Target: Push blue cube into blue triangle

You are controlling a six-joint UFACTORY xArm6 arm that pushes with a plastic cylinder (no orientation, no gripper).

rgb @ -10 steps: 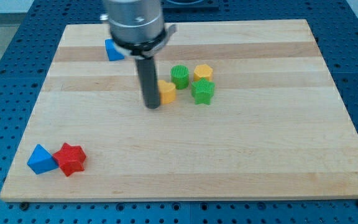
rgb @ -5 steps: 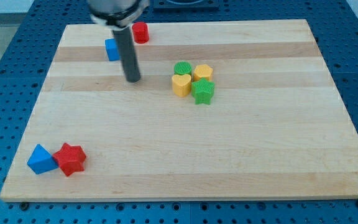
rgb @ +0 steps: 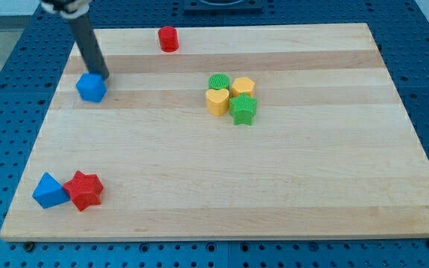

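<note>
At the wooden tabletop's (rgb: 199,186) bottom-left lies the small blue plastic triangle block (rgb: 48,190). The small blue plastic cube (rgb: 91,87) sits upper-left, my tip (rgb: 102,77) touching its upper-right edge. No jaws here. Light, rigid, likely slippery; push its side face squarely.

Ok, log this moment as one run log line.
tip touching blue cube, at its upper right | blue triangle at bottom left beside red star | cube and triangle far apart
</note>
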